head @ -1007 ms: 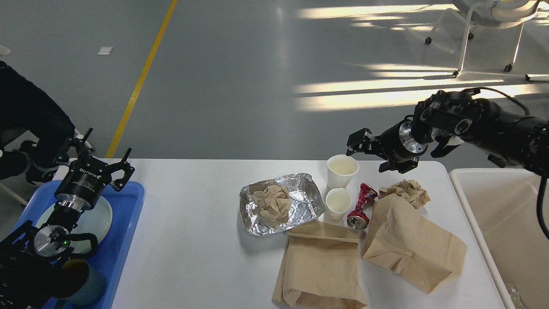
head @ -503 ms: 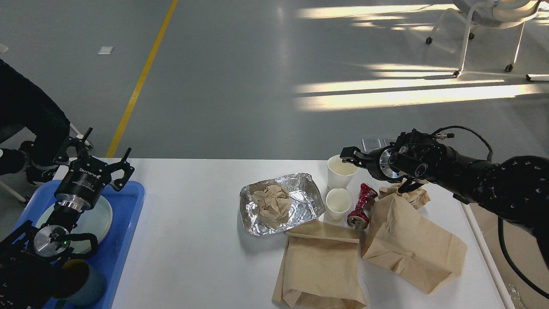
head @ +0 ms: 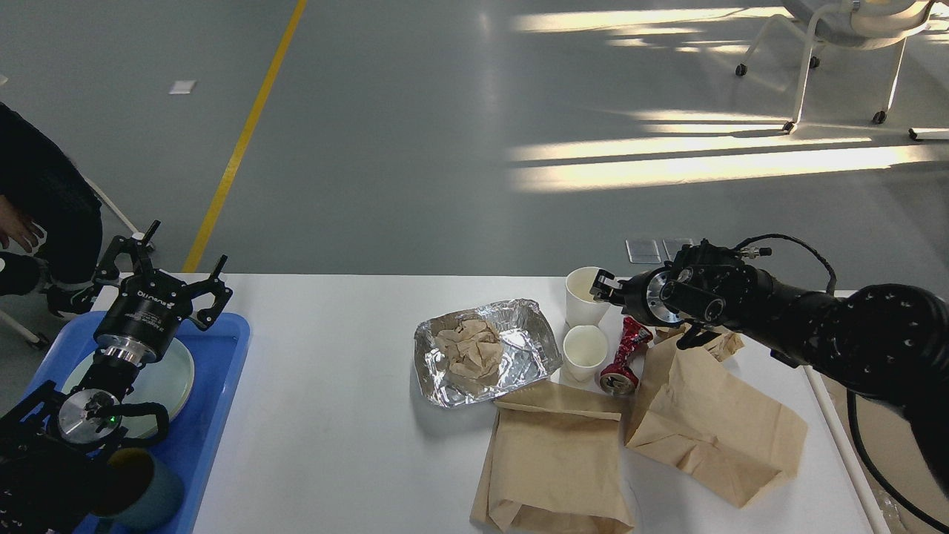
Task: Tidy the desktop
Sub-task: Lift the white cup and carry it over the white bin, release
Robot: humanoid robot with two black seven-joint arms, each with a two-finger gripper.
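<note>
The white desktop holds a foil tray with crumpled brown paper in it. Beside it are two white paper cups, one farther and one nearer, and a crushed red can. There are also a brown paper ball and two flat brown paper bags. My right gripper is at the right rim of the farther cup; its fingers are dark and I cannot tell them apart. My left gripper is open and empty above the blue tray.
The blue tray at the left carries a pale plate and a dark cup. A cream bin's rim shows at the right, mostly behind my right arm. A person sits at the far left. A wheeled chair stands far back.
My right arm has come down and moved left, from above the table's far edge to the rim of the farther cup. The left arm has not moved.
</note>
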